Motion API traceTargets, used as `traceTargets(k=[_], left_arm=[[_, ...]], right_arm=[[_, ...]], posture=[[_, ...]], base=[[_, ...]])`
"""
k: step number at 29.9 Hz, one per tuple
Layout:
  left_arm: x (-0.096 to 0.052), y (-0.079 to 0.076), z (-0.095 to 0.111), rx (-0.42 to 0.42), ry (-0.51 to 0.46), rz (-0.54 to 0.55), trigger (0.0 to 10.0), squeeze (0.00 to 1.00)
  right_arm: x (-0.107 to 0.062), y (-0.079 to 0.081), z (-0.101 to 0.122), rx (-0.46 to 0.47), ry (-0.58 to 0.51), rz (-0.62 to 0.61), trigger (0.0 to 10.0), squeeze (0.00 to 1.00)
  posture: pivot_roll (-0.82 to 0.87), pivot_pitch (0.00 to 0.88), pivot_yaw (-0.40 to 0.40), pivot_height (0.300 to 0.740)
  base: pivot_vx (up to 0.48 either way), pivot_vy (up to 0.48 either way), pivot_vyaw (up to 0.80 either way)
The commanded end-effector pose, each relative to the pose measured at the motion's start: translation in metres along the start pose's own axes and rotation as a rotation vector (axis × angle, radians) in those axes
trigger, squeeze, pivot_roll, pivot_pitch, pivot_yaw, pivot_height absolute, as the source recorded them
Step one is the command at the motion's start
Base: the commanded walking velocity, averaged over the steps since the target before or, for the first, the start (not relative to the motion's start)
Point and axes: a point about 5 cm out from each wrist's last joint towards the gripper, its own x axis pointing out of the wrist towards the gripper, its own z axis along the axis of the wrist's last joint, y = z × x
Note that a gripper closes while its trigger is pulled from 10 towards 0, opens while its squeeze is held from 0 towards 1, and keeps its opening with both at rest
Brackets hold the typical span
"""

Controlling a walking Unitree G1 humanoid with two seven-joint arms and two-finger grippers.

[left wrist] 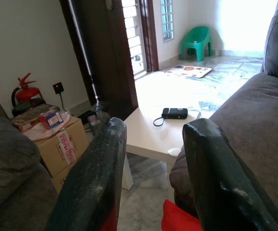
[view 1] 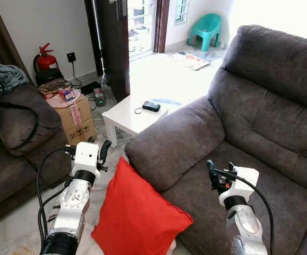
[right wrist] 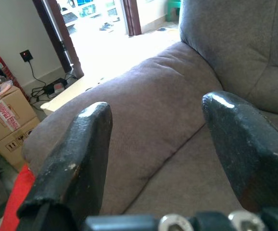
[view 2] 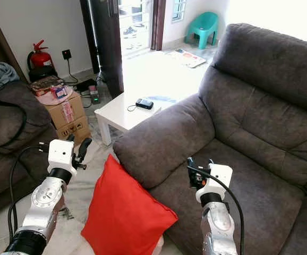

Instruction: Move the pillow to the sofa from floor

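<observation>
A red pillow (view 1: 137, 210) stands on edge on the floor, leaning against the front of the grey sofa's armrest (view 1: 169, 143). The sofa seat (view 1: 281, 191) is bare. My left gripper (view 1: 97, 145) is raised to the left of the pillow's top corner, open, with nothing between its fingers. In the left wrist view the pillow (left wrist: 177, 219) lies just below the open gripper (left wrist: 156, 127). My right gripper (view 1: 220, 169) hovers open over the seat, right of the armrest. The right wrist view has the open gripper (right wrist: 158, 106) facing the armrest, with a strip of pillow (right wrist: 16, 202) at the edge.
A low white table (view 1: 127, 119) carrying a black device (view 1: 151, 106) stands beyond the armrest. Left of it are a cardboard box (view 1: 76, 119), a fire extinguisher (view 1: 46, 58) and a second dark sofa (view 1: 15, 138) with a bag. A green chair (view 1: 206, 29) sits far back.
</observation>
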Motion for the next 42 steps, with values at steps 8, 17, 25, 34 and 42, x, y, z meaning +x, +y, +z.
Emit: traceTargets(k=[8,17,25,34,42], left_arm=[[0.004,-0.002,0.005,0.013,-0.017,-0.045,10.0,0.0],[-0.001,-0.008,0.011,0.01,-0.058,-0.042,10.0,0.0],[-0.001,-0.005,0.021,0.027,-0.099,-0.017,10.0,0.0],[-0.003,-0.003,0.019,0.032,-0.083,-0.008,10.0,0.0],[-0.002,-0.004,0.02,0.029,-0.081,-0.01,10.0,0.0]], right_arm=[[-0.001,-0.004,0.004,0.006,-0.033,-0.029,10.0,0.0],[-0.006,0.003,0.02,-0.01,-0.132,-0.019,10.0,0.0],[-0.006,0.011,0.023,-0.024,-0.138,0.017,10.0,0.0],[-0.009,0.018,0.022,-0.037,-0.142,0.059,10.0,0.0],[-0.007,0.014,0.024,-0.041,-0.119,0.049,10.0,0.0]], posture=[[-0.04,0.0,-0.017,0.74],[-0.03,0.0,-0.018,0.74],[-0.01,0.0,-0.031,0.74],[-0.01,0.0,-0.026,0.74],[-0.02,0.0,-0.028,0.74]], base=[[0.0,0.0,0.0],[0.0,0.0,0.0],[0.0,0.0,0.0],[0.0,0.0,0.0],[0.0,0.0,0.0]])
